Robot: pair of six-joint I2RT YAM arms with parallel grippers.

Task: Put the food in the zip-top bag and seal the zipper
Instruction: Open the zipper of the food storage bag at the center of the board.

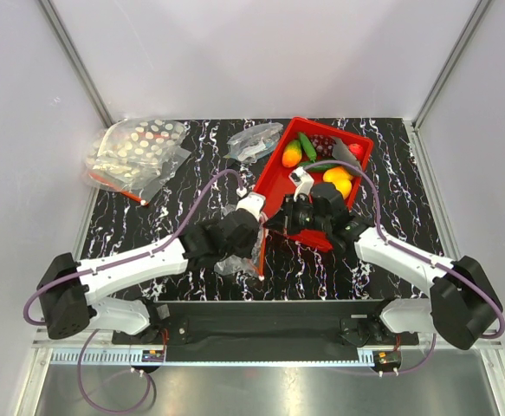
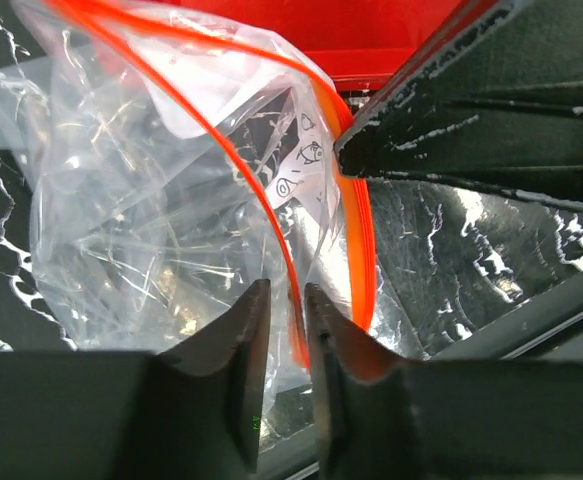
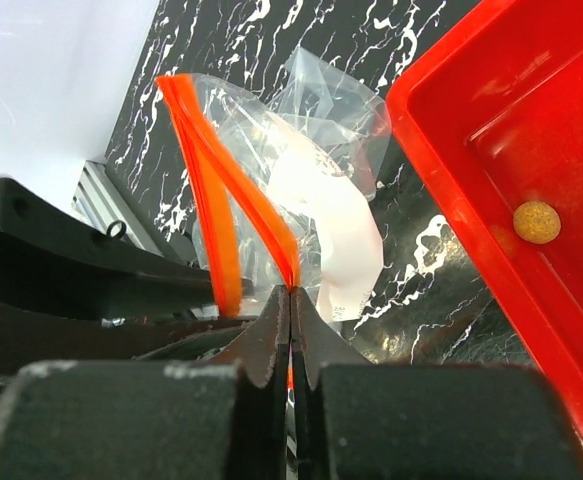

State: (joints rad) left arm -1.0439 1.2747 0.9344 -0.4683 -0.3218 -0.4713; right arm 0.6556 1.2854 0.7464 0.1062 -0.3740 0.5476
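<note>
Opening the clear wrinkly plastic zip-top bag [image 3: 323, 150]: right hand [image 3: 291, 300] pinches one orange zipper lip [image 3: 243, 192]; left hand [image 2: 286, 300], slightly agape, straddles the other; next needs closing, then spreading.

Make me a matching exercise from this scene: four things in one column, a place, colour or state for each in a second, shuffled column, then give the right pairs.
Things:
1. lemons
2. spotted bags
3. right gripper
4. tray

Descriptions:
A. far left corner of the table
B. shut on the orange strip of the clear bag
C. bright red
D. inside the tray

Pairs: 1-D, 2-A, 3-B, 4-C.
</note>
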